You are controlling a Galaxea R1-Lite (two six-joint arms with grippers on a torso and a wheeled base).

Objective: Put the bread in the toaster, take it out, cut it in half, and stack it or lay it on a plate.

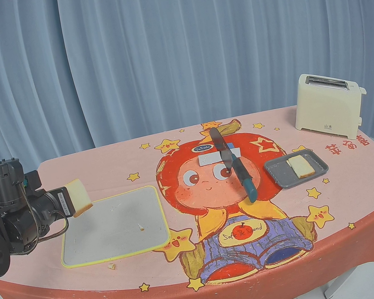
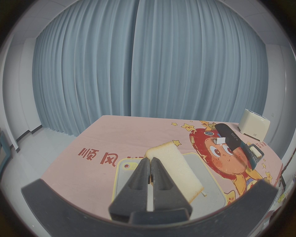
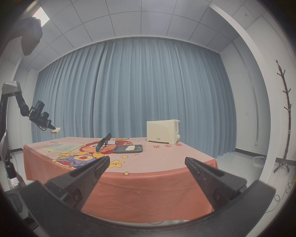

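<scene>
My left gripper is shut on a half slice of bread, held in the air above the far left corner of the white cutting board. A second piece of bread lies on the grey plate right of centre. The cream toaster stands at the far right, its slots without bread. A blue-handled knife rests on a small white stand mid-table. My right gripper hangs open, off the table's right side and a little higher than its top.
Crumbs lie on the cutting board and one near the table's front edge. The table wears a pink cartoon cloth. A blue curtain hangs behind it, and a coat stand sits by the right wall.
</scene>
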